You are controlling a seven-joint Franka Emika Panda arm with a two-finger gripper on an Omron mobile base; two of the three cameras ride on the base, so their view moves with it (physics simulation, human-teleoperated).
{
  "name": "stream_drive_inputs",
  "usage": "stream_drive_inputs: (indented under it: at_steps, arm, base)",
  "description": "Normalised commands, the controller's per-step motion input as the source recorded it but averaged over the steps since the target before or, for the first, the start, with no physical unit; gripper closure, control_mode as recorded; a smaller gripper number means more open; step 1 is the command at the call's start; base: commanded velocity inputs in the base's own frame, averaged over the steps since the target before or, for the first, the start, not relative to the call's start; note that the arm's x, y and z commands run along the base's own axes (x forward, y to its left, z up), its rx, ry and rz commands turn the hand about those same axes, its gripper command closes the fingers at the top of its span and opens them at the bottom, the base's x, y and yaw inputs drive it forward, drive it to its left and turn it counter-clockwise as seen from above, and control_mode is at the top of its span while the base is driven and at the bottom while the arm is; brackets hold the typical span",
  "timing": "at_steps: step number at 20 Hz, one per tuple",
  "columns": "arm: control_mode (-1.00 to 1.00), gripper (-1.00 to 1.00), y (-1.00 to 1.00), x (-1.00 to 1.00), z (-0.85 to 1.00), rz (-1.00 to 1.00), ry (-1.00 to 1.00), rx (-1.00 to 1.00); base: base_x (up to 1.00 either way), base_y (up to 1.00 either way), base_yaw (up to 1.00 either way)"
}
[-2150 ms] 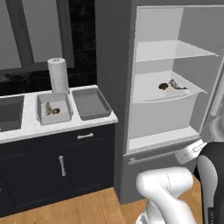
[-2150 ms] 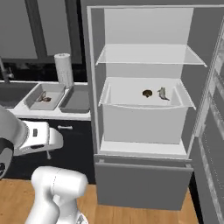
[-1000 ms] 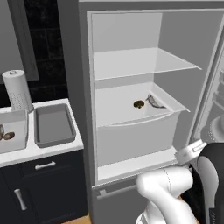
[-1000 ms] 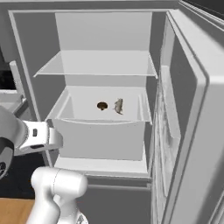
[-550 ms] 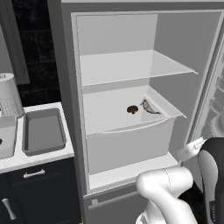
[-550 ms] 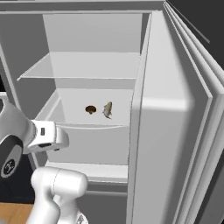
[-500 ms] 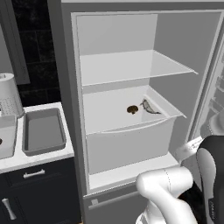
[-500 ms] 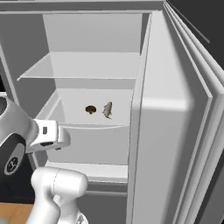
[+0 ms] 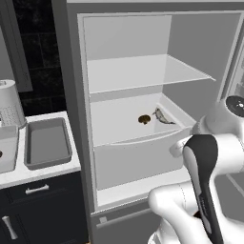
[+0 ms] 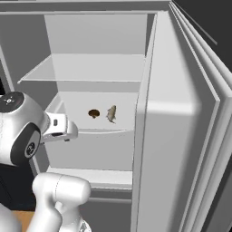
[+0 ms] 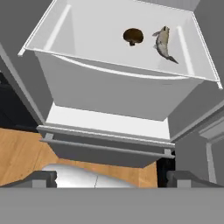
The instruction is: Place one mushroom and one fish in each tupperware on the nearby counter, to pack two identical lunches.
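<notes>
On the far left in the left base view, the white desk carries a grey tupperware, well apart from the tool and off to its left. The fridge stands open, with a white drawer ahead of the tool. In that drawer lies a brown mushroom, beyond the tool and slightly left of the fish, which lies just beside it without touching. The tool is released, its fingers spread wide with nothing between them, hanging in front of the drawer and higher than its rim. To the right stands the open fridge door
</notes>
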Motion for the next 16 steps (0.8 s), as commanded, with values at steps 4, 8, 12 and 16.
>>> stream_drive_inputs:
  at_steps: [4, 8, 12, 16]
  arm:
    - [-1.0, -1.0, 0.07, 0.36, -0.48, -0.1, -0.19, 0.02]
    - [-1.0, -1.0, 0.0, 0.11, -0.35, -0.14, -0.15, 0.1]
    - [-1.0, -1.0, 0.0, 0.25, -0.19, -0.14, -0.04, 0.16]
    - [-1.0, -1.0, 0.01, 0.44, -0.33, -0.1, -0.03, 0.16]
  base:
    - [0.0, 0.0, 0.0]
    - [0.0, 0.0, 0.0]
    - [0.0, 0.0, 0.0]
    - [0.0, 0.0, 0.0]
